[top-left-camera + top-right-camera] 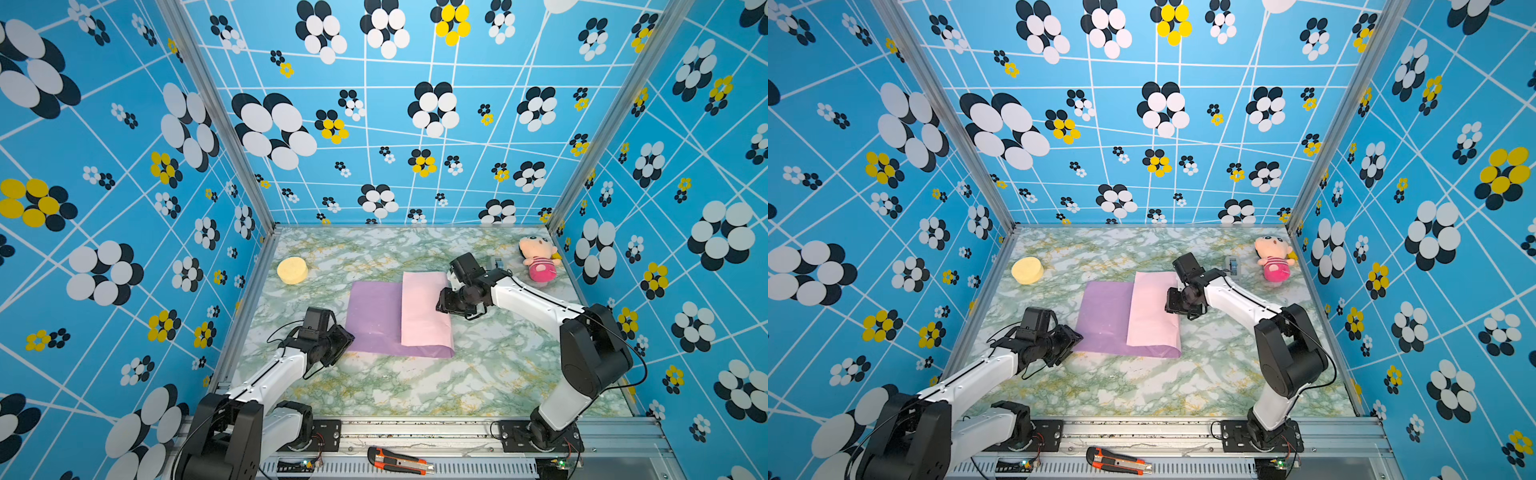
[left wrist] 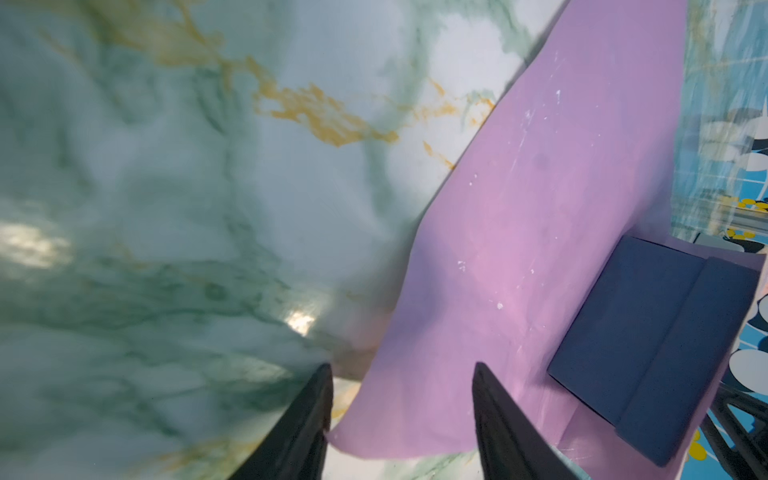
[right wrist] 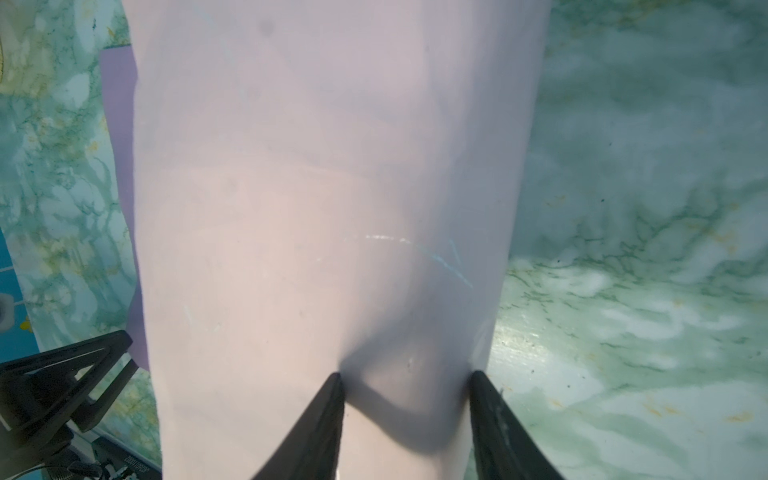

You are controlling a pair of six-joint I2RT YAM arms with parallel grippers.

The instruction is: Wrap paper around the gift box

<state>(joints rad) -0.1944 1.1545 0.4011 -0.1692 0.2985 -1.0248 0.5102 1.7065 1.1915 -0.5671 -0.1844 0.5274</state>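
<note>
The paper [image 1: 374, 316] lies mid-table, lilac side up on the left, with its pale pink flap [image 1: 422, 307] folded over on the right. From both top views the gift box is hidden under that flap. The left wrist view shows the navy gift box [image 2: 648, 340] resting on the lilac sheet. My left gripper [image 1: 347, 338] sits at the sheet's near-left corner, open, with the slightly raised corner [image 2: 399, 399] between its fingers. My right gripper [image 1: 440, 303] is open over the flap's right edge, its fingertips [image 3: 338, 380] pressing a dent into the pink paper [image 3: 332, 208].
A round yellow sponge [image 1: 292, 270] sits at the back left. A plush doll [image 1: 539, 257] and a grey tape dispenser [image 1: 496, 263] are at the back right, behind my right arm. An orange utility knife [image 1: 399, 460] lies on the front rail. Patterned walls enclose three sides.
</note>
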